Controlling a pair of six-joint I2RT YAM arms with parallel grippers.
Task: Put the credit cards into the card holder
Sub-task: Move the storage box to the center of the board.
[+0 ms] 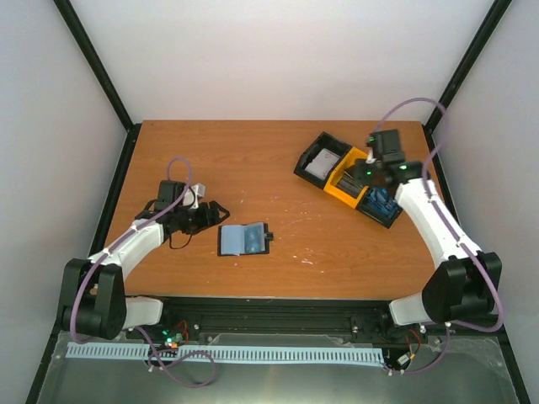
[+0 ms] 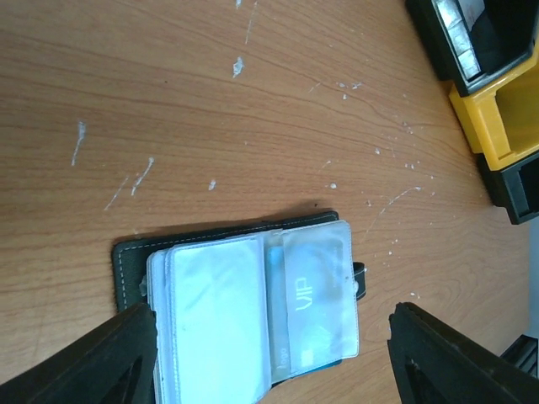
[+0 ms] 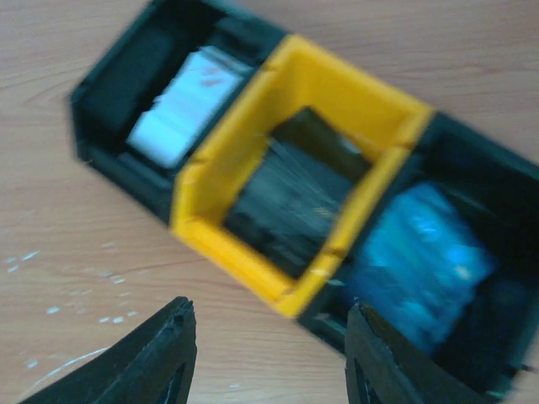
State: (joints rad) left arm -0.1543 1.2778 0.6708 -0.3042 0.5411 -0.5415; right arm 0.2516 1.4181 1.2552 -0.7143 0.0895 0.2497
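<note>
- The right end effector [image 3: 269, 305] hangs above the tray [image 1: 313, 151] at the far right of the surface [image 1: 253, 160], fingers spread and nothing between them.
- The left end effector [image 1: 205, 215] is open too. It sits low, just left of the card holder [image 2: 253, 311], with a finger showing on either side of the holder in the wrist view. It grips nothing, and no finger touches the holder's edge.
- The holder lies unfolded near the middle of the surface, clear pockets facing up. One pocket shows a card marked "VIP".
- The cards sit in the tray's three compartments — a grey-white stack [image 3: 181, 105] at one end, dark cards [image 3: 290, 198] in the yellow middle, and blue cards [image 3: 429, 261] at the other end.
- The step in hand looks like fetching a card, with no card lifted yet.
- The next move likely calls for the right arm to drop into one compartment — middle or blue, by its aim — and pinch a single thin card by its edges without dragging others.
- The left arm seems placed to steady the holder for insertion.
</note>
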